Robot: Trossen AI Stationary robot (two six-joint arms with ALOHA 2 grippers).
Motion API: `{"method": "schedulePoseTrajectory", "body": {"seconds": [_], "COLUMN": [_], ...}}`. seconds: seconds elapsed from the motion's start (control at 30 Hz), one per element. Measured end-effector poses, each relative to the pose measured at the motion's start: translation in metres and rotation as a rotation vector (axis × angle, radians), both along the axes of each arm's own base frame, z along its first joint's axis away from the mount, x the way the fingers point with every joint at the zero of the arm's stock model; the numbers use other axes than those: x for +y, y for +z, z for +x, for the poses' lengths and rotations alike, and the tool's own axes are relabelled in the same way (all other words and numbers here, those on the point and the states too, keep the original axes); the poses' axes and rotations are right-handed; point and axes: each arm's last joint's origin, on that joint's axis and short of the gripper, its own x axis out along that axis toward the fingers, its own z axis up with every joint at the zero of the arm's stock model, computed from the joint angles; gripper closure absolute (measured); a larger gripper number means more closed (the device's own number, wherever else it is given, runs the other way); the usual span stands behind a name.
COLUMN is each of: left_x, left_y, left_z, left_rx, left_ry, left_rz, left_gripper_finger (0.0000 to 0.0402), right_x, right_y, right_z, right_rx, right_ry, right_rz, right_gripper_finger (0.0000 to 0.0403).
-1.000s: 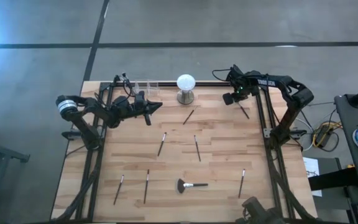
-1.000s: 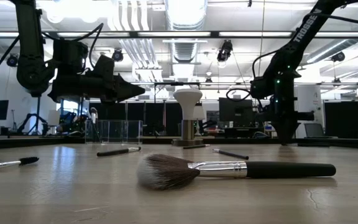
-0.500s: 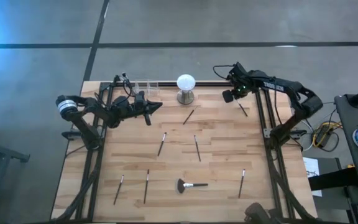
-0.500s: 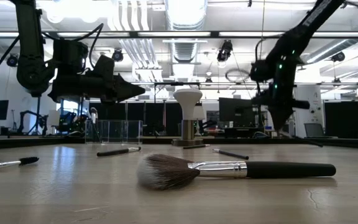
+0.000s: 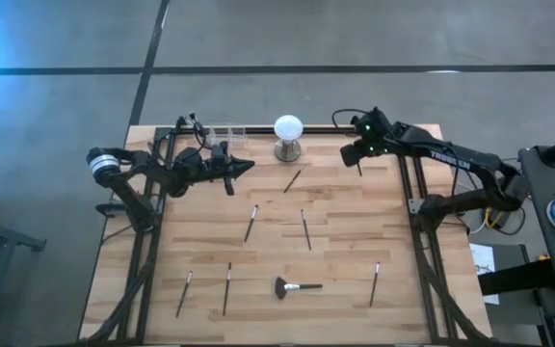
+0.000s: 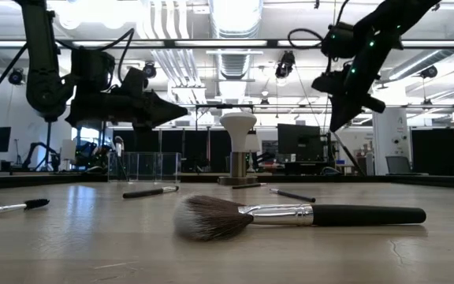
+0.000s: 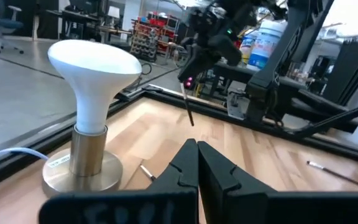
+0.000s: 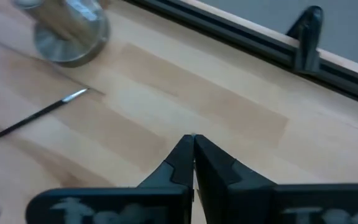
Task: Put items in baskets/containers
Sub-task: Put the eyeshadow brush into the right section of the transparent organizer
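My right gripper [image 5: 356, 160] is up over the far right of the table, shut on a slim dark brush [image 7: 188, 107] that hangs under it. My left gripper [image 5: 250, 166] is shut and empty, hovering level near the clear cups [image 5: 227, 133], which stand at the far edge left of the white globe [image 5: 288, 128]. Several slim brushes lie flat on the wood, among them one [image 5: 293, 180] near the globe and two [image 5: 251, 223] [image 5: 305, 229] mid-table. The black fan brush [image 5: 297, 286] lies near the front edge. My right gripper pinches the slim brush by its upper end [image 7: 183, 87] between its two shut fingers, coming from above and pointing down. The brush is lifted clear of the table and hangs below the fingers, slightly tilted. It hardly shows in my right wrist view.
The globe's metal stand [image 7: 82, 171] sits just ahead of my left gripper. More slim brushes lie near the front edge [image 5: 184, 293] [image 5: 227, 287] [image 5: 375, 283]. A black rail [image 8: 241, 28] runs along the far edge. Bare wood lies between the brushes at mid-table.
My right gripper has risen from the tabletop near the far right corner, tipped, and shifted a little toward the globe. The slim brush that lay there has come up with it and now hangs clear of the wood.
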Motion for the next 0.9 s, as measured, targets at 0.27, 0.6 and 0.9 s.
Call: {"method": "schedulePoseTrajectory", "body": {"seconds": [0.27, 0.6, 0.9], "left_x": [0.0, -0.006, -0.005], "left_y": [0.002, 0.007, 0.007], "left_z": [0.008, 0.017, 0.017], "left_rx": [-0.001, -0.016, -0.024], "left_ry": [-0.025, -0.063, -0.054], "left_rz": [-0.084, -0.075, -0.106], "left_gripper_finger": [0.0379, 0.0296, 0.0276], "right_x": [0.02, 0.039, 0.071], "right_y": [0.002, 0.006, 0.02], "right_z": [0.005, 0.02, 0.046], "right_rx": [-0.037, -0.07, -0.202], "right_ry": [0.06, 0.132, 0.269], "right_rz": [-0.052, -0.076, -0.113], "right_gripper_finger": [0.0394, 0.0394, 0.0394]}}
